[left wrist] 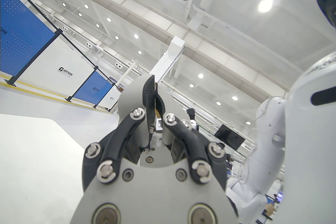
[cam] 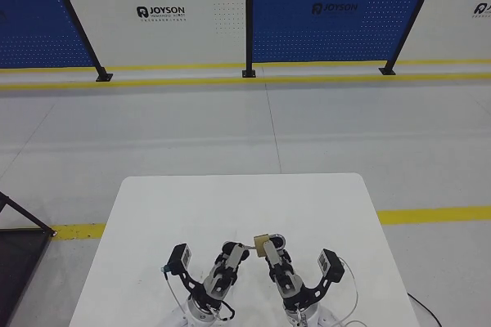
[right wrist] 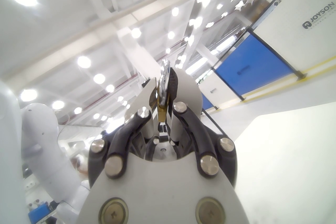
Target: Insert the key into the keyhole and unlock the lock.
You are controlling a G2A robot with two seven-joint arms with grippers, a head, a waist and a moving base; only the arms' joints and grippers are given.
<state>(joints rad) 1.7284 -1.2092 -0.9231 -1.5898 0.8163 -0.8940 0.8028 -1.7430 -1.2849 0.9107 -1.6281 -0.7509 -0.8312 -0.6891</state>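
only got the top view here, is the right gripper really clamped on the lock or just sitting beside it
Observer: Clamped. The right wrist view shows the right gripper shut on the lock, with the brass body pinched in it and the silver shackle sticking out beyond.
Operator: and the left one, has it got the key
Observer: The left wrist view shows the left gripper with its pads pressed together. The top view shows a key sits between them.

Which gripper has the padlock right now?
The right gripper, shut on the brass padlock with its silver shackle sticking out. The left gripper pinches only a thin sliver, likely the key.
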